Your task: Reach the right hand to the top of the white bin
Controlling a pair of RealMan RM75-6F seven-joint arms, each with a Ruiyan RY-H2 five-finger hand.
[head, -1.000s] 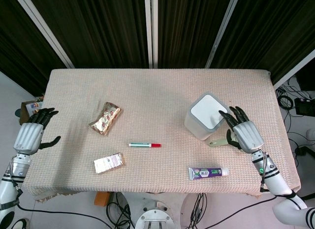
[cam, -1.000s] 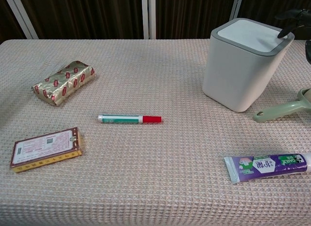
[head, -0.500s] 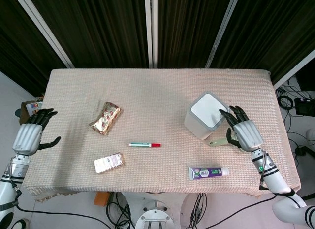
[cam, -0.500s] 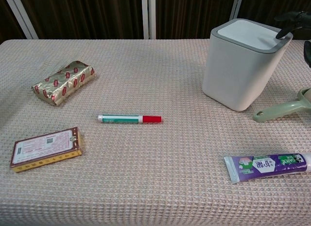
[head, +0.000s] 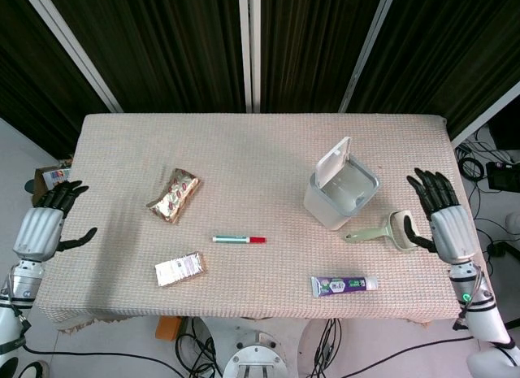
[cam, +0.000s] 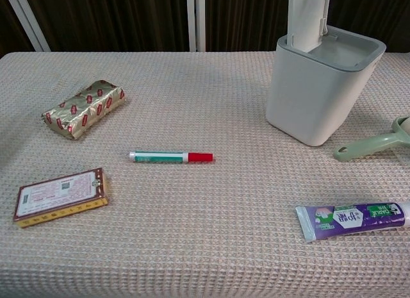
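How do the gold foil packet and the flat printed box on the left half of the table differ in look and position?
The gold foil packet is shiny, crinkled and plump with red markings; the flat printed box is thin, hard-edged, with a pale label bordered in dark red. The packet lies farther from the robot, the box nearer the front edge. In the head view the packet angles steeply, the box only slightly. Both lie flat on the table cloth, untouched by either hand.

Both views were bright and sharp under even overhead light; shadows on the bench (head: 268, 150) stayed faint, without glare.
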